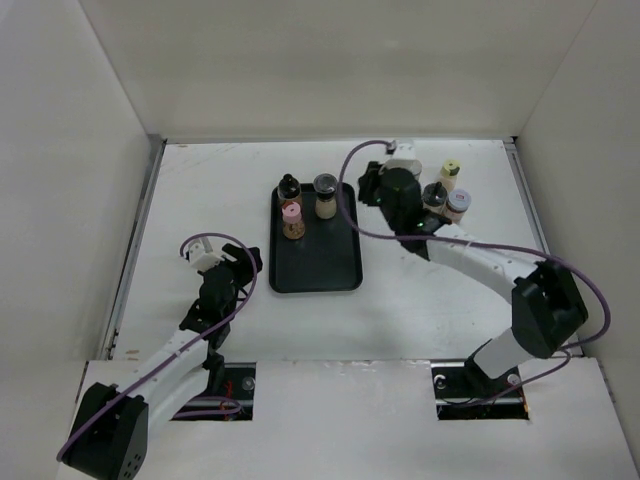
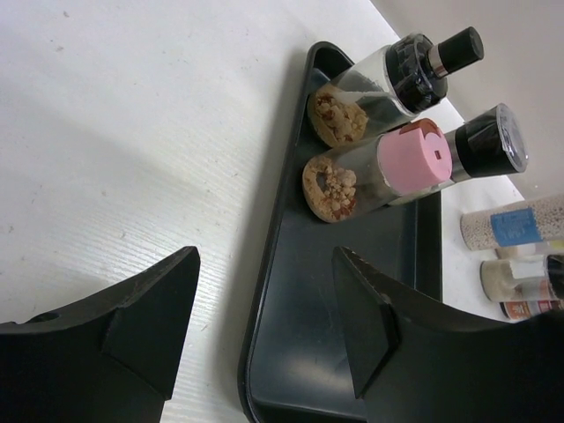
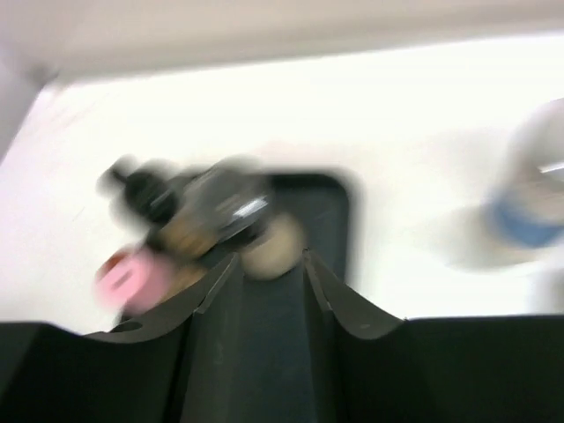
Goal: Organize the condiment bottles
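Note:
Three condiment bottles stand at the far end of the black tray (image 1: 318,262): a black-capped one (image 1: 289,186), a pink-lidded one (image 1: 292,215) and a pale jar with a dark shiny lid (image 1: 325,195). More bottles cluster at the back right: a yellow-capped one (image 1: 450,172), a dark-lidded one (image 1: 434,195) and a pale-lidded one (image 1: 458,205). My right gripper (image 1: 375,185) hovers just right of the tray's far corner. In its blurred wrist view the fingers (image 3: 270,256) stand narrowly apart, nothing between them, the pale jar (image 3: 269,242) beyond the tips. My left gripper (image 2: 264,256) is open just left of the tray.
White walls close in the table on the left, back and right. In the left wrist view a blue-labelled bottle (image 2: 515,225) and another pale jar (image 2: 515,278) show beyond the tray. Purple cables loop off both arms.

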